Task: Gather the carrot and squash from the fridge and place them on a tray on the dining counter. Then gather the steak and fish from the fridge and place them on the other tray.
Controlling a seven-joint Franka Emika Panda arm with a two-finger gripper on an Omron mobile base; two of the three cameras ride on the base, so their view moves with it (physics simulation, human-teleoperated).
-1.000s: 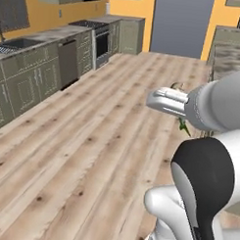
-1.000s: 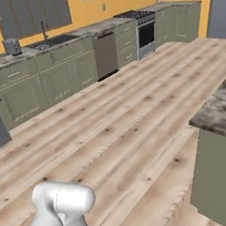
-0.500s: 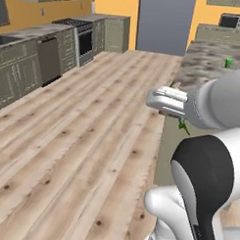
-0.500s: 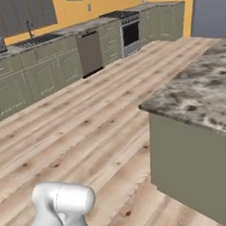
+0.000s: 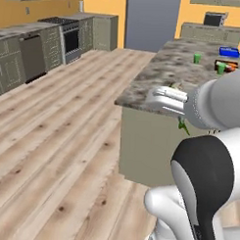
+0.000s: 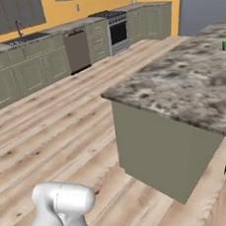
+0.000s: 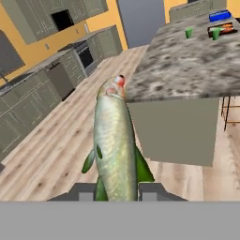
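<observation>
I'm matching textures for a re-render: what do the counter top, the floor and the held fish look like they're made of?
Counter top: speckled grey-brown stone, probably granite, fairly matt.
Floor: pale wood planks, with visible grain, knots and seams.
Fish: scaly olive-silver skin with a soft sheen and green fins, clamped in the gripper.

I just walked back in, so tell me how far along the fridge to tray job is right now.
In hand: the gripper is shut on the fish, carried toward the dining counter. Done: an orange item sits on a tray at the far end, too small to identify. Left: setting the fish on its tray; I cannot tell whether the steak has been delivered.
</observation>
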